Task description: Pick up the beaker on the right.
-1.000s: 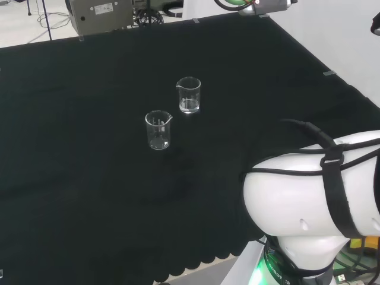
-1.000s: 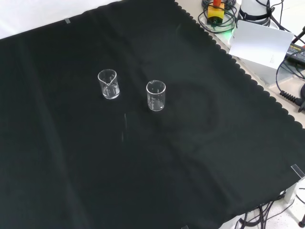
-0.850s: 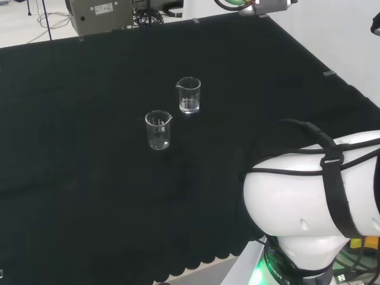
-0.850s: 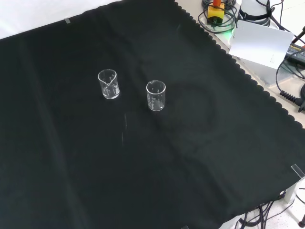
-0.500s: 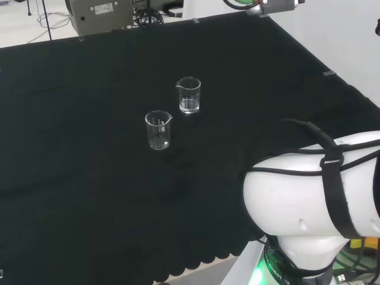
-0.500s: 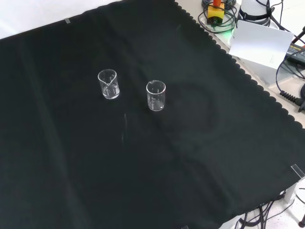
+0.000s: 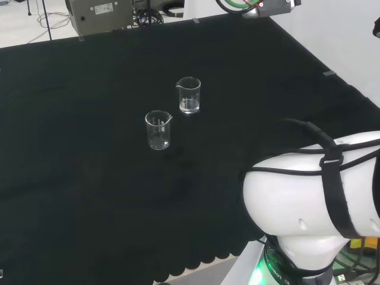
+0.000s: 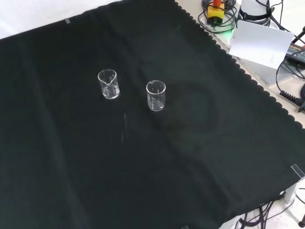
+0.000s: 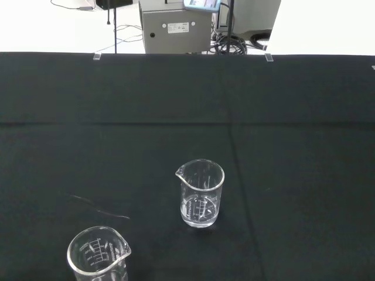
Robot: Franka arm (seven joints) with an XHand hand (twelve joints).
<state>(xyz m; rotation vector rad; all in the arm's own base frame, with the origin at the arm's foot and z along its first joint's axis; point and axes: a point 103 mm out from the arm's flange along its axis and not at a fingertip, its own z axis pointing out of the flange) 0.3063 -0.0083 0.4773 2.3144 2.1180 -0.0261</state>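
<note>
Two clear glass beakers stand upright on the black cloth (image 8: 190, 157) of the tabletop, near each other but apart. In the head view the right beaker (image 7: 189, 95) sits at about 1 o'clock from the left beaker (image 7: 158, 130). The arm's white link (image 7: 309, 196) bulks at 4 o'clock in the head view; whether the hand is open or closed cannot be told.

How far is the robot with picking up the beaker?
Done: nothing visible yet. Both beakers stand upright on the black cloth, untouched: the right beaker in the head view and the other beaker. In hand: nothing touches either. Left: the reach, the grasp and the lift.
</note>
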